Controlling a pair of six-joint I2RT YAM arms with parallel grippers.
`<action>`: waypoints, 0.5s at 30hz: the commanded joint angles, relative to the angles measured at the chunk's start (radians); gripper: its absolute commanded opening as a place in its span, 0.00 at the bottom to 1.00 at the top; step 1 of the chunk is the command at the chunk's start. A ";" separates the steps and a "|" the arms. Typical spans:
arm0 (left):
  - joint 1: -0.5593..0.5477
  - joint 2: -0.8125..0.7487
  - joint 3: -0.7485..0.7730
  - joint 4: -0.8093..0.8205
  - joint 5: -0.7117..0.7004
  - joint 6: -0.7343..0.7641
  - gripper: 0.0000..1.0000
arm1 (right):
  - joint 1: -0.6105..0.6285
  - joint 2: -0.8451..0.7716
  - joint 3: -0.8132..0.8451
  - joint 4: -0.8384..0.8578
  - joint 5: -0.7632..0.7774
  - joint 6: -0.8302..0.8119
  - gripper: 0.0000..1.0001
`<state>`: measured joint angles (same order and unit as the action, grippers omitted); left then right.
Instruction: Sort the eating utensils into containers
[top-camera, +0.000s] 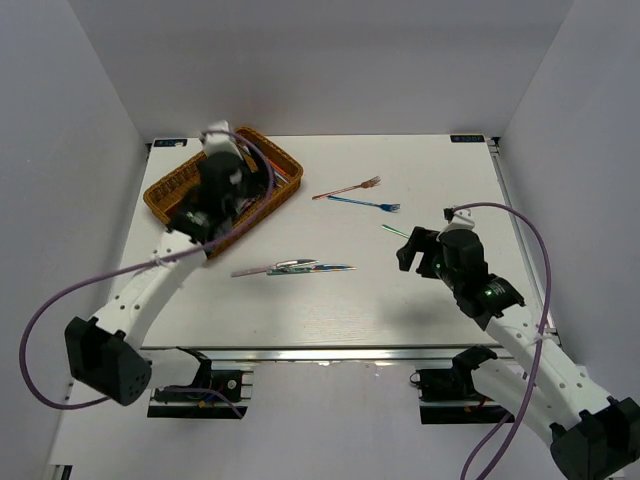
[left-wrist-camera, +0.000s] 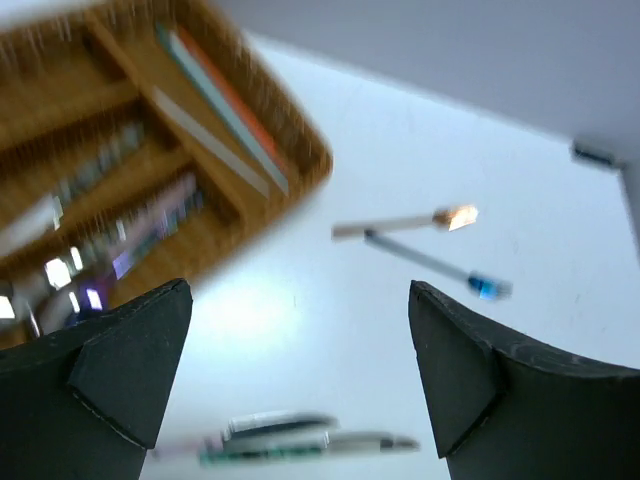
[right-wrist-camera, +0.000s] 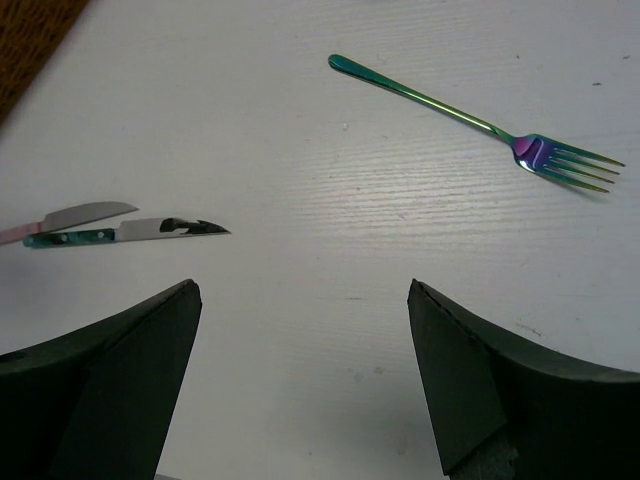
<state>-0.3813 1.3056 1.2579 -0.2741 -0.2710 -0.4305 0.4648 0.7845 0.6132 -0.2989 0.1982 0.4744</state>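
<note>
The wicker tray (top-camera: 165, 190) sits at the far left corner of the bench (top-camera: 440, 300). It is brown and woven, split into long compartments. The left wrist view of it is blurred. Even so, slim red-orange and pale sticks (left-wrist-camera: 225, 105) lie lengthwise in the end compartment, and something with a purple shimmer (left-wrist-camera: 150, 225) lies in a compartment beside it.

The left claw (left-wrist-camera: 300, 300) hangs over the tray's near edge, its fingers spread wide with nothing between them.

Several utensils are out on the bench. A rose-gold fork (top-camera: 350, 188) and a blue fork (top-camera: 365, 203) lie near the middle toward the far side. Their handle ends are close together and their tines fan apart to the right. Nearer the front lies a small heap of knives (top-camera: 292, 267), one with a pink handle and one with a green handle, overlapping and pointing right.

The right claw (right-wrist-camera: 300, 290) hovers over the right half of the bench, also fully spread and holding nothing. Just ahead of it lies a green fork (right-wrist-camera: 470, 120), thin and iridescent. Its handle is teal-green and its tines shade to purple and gold. It lies flat and apart from the knives.
</note>
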 joint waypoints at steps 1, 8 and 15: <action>-0.212 -0.061 -0.175 -0.079 -0.373 -0.235 0.98 | -0.002 -0.004 0.042 -0.025 0.044 -0.031 0.89; -0.329 0.134 -0.161 -0.029 0.223 0.147 0.98 | -0.002 -0.074 0.036 -0.054 -0.042 -0.086 0.89; -0.343 0.197 -0.179 -0.178 0.374 0.469 0.96 | -0.002 -0.125 0.019 -0.057 -0.069 -0.083 0.89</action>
<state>-0.7177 1.5127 1.0859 -0.4206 -0.0006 -0.1562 0.4648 0.6739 0.6132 -0.3679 0.1684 0.4095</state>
